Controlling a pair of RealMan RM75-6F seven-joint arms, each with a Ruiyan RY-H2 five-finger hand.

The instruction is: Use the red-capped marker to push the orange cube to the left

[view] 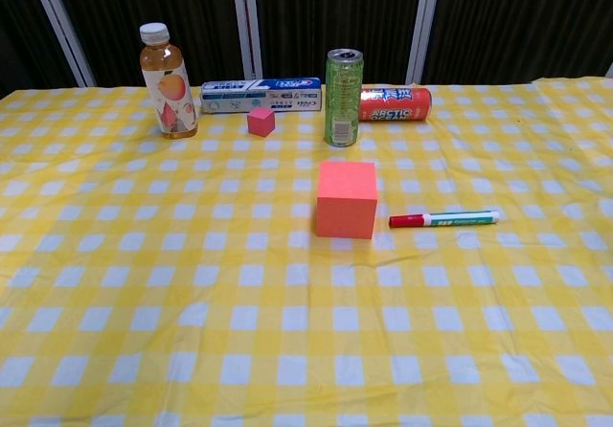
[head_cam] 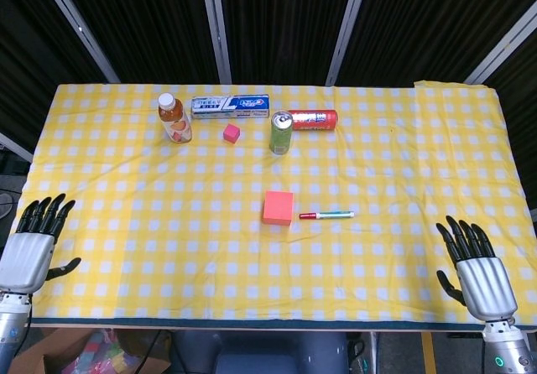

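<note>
Two hands parked at the near table edge, both empty with fingers spread wide. Left hand (head_cam: 29,244) at about 8 o'clock from the table's middle, silver back up, dark fingers (head_cam: 44,211) pointing away, thumb out to the side. Right hand (head_cam: 476,269) at about 4 o'clock, same pose, dark fingertips fanned toward the far edge. Neither seen in the chest view.

Soft yellow-and-white checked cloth (head_cam: 126,189) over the table, lightly creased. Near the middle, matte orange cube (head_cam: 278,208) (view: 347,199), sharp-edged and flat-faced. At 3 o'clock from it, just beside and not touching, slim red-capped marker (head_cam: 326,215) (view: 443,219) lying flat: red cap end toward the cube, white barrel with a green label, white tail; label print too small to read.

Further back, at 12 o'clock from the cube, upright green metal can (head_cam: 280,132) (view: 343,98), glossy, open-top rim showing. Just right of it, red cylindrical can (head_cam: 312,120) (view: 395,103) on its side, white lettering reading roughly "ARCTIC". At 11 o'clock, small pink cube (head_cam: 231,133) (view: 261,121). Behind that, long blue-and-white carton (head_cam: 230,106) (view: 260,94) lying lengthwise, text illegible. At 10 o'clock, clear plastic bottle (head_cam: 174,118) (view: 168,80) standing, white cap, amber drink, fruit picture on the wrap.

Backdrop of dark ribbed panels split by slanted pale metal bars (head_cam: 215,26).
</note>
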